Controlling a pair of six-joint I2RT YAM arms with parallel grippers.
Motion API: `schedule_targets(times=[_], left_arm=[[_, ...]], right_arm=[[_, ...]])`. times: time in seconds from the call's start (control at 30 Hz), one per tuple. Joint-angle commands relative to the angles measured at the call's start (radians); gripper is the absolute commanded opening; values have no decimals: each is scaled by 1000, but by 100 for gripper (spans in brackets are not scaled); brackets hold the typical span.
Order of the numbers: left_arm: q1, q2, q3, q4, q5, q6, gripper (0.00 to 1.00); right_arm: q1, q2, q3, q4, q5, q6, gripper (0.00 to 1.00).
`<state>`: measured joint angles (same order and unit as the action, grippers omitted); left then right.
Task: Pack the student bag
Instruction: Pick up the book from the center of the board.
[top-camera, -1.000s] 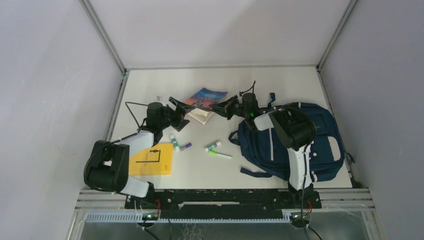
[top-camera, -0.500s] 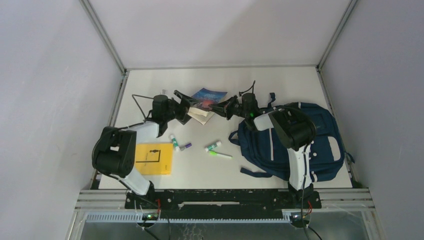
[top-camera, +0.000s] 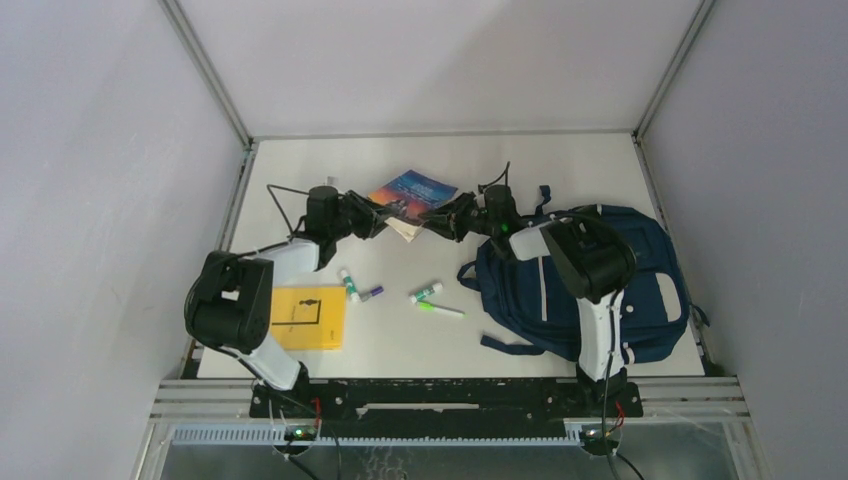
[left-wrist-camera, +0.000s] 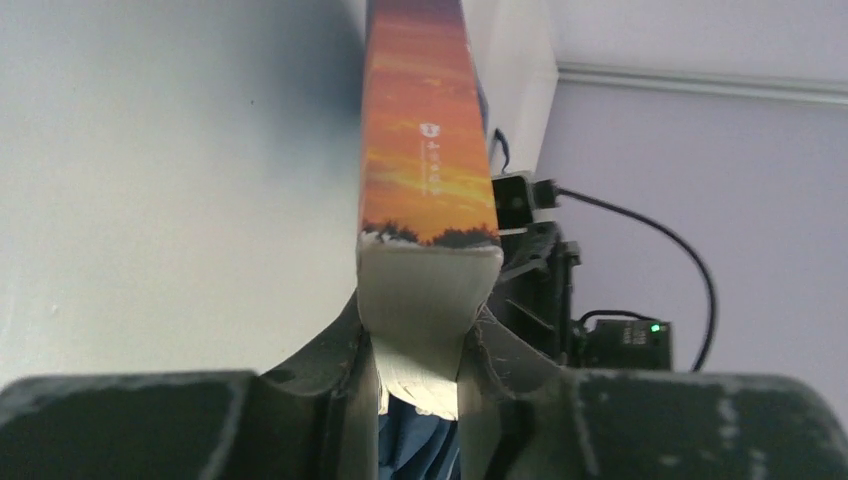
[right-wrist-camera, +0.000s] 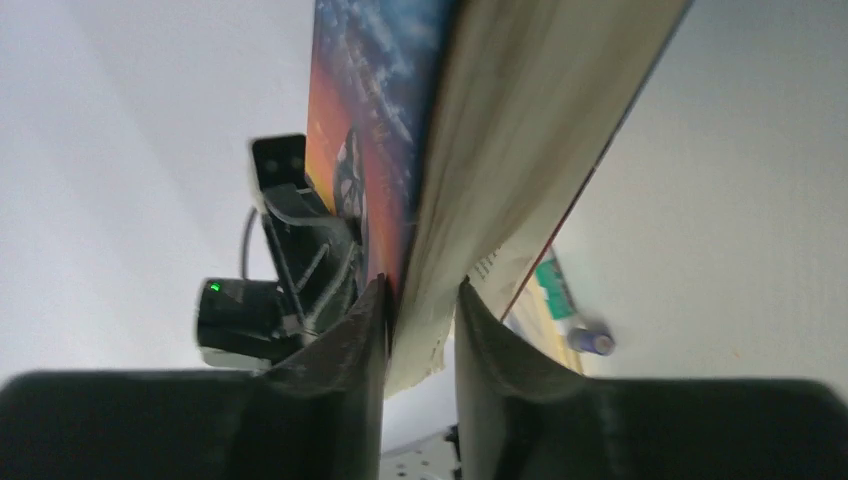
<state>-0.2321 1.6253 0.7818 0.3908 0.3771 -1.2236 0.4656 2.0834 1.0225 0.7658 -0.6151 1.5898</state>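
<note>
**Kid:** What just changed?

**Me:** A moment ago my left gripper (top-camera: 384, 221) was wide open next to the book (top-camera: 412, 190). Now its jaws have shut on the end of the book's back edge. In my left wrist view, the orange edge is squeezed between my two fingers (left-wrist-camera: 335, 350).

**Kid:** And your other one?

**Me:** My right gripper (top-camera: 432, 222) is opening at the same book from the other side, on the pages. So only my left gripper is closed on the book, in the upper middle of the top view.

**Kid:** Is the book up in the air?

**Me:** It looks tipped up on its edge. From above, though, I can't tell if it is touching the table (top-camera: 500, 165) or not.

**Kid:** Where is the student bag?

**Me:** The student bag (top-camera: 650, 290) lies flat at the right side of the top view, partly under my right arm. It is just beside my right gripper. I can't see an open mouth on it from here.

**Kid:** So what does that mean?

**Me:** I think my left gripper is holding the book steady while my right one opens. The packing has a long way to go. The yellow notebook (top-camera: 305, 318) and the little pens (top-camera: 427, 292) are lying out on the table, lower left and middle.
</note>
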Motion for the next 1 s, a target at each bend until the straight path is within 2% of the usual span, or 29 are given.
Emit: schedule_targets(times=[0.0, 0.03, 0.17, 0.3, 0.4, 0.5, 0.57, 0.63, 0.77, 0.97], left_arm=[[4, -24, 97, 6, 63, 76, 0], [8, -37, 109, -13, 66, 90, 0], [30, -118, 146, -108, 72, 176, 0], [41, -222, 215, -270, 77, 302, 0], [42, -332, 250, -373, 63, 380, 0], [42, -434, 253, -468, 27, 444, 0], [42, -491, 230, -480, 12, 447, 0], [42, -518, 235, -511, 49, 481, 0], [25, -505, 252, -581, 210, 497, 0], [-43, -510, 237, -639, 240, 514, 0]], right_arm=[[1, -210, 25, -185, -60, -278, 43], [-5, -278, 25, -291, -41, -357, 49], [-13, -498, 25, -711, 133, -694, 60], [41, -644, 25, -1102, 511, -959, 63], [107, -689, 25, -1250, 749, -1037, 64], [137, -712, 23, -1341, 897, -1050, 64], [137, -732, -2, -1346, 918, -1054, 60], [137, -747, -29, -1329, 904, -1068, 56], [142, -732, -50, -1315, 813, -1113, 56], [125, -691, -73, -1272, 798, -1111, 43]])
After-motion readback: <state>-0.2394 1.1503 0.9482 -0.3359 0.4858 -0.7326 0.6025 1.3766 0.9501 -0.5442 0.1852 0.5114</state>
